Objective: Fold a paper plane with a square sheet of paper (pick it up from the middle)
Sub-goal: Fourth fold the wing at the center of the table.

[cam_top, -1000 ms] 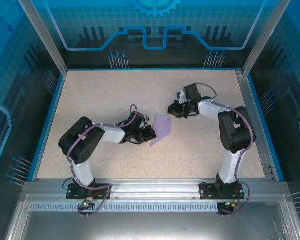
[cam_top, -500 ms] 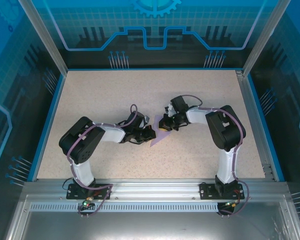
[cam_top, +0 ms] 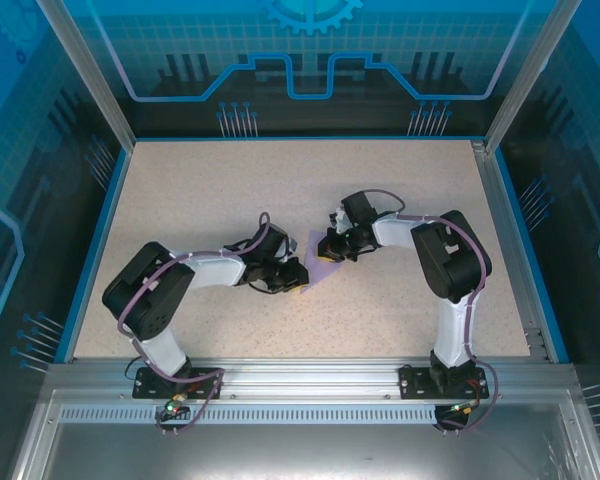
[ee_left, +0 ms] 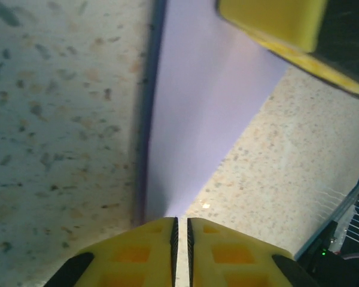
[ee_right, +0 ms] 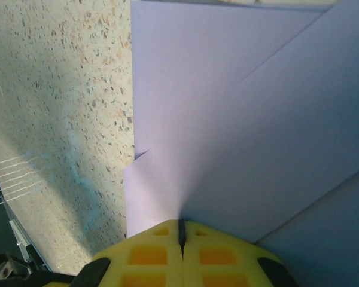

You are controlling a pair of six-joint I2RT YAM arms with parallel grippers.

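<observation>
From the top camera, not much of the paper sheet (cam_top: 318, 270) can be made out. It's just a small lavender sliver near the middle of the speckled table (cam_top: 200, 190), tucked between the left gripper (cam_top: 290, 272) and the right gripper (cam_top: 329, 249). The two grippers are pointed at each other, the left one a bit nearer and the right one a bit farther. Finger state can't really be read from up there, tbh.

The detail is found in the wrist cameras. On the left wrist view, the left gripper (ee_left: 180, 220) is seen with its yellow fingers drawn close at the narrow end of the sheet (ee_left: 206, 101). Only a thin slit is left between them, and bare table shows through it. The sheet is seen here as one long smooth strip, with a dark shadow cast along its left edge onto the table. One of the right gripper's yellow fingers (ee_left: 269, 21) is caught at the top right, over the other end of the paper.

On the right wrist view, the right gripper (ee_right: 181, 222) is shown with fingers pressed fully together, clamped on the sheet (ee_right: 239, 119). Folds that can't be read from above are made plain here: overlapping layers, a diagonal fold edge and a little corner poking out at the left. Whether the sheet is touching the table can't be told.
</observation>
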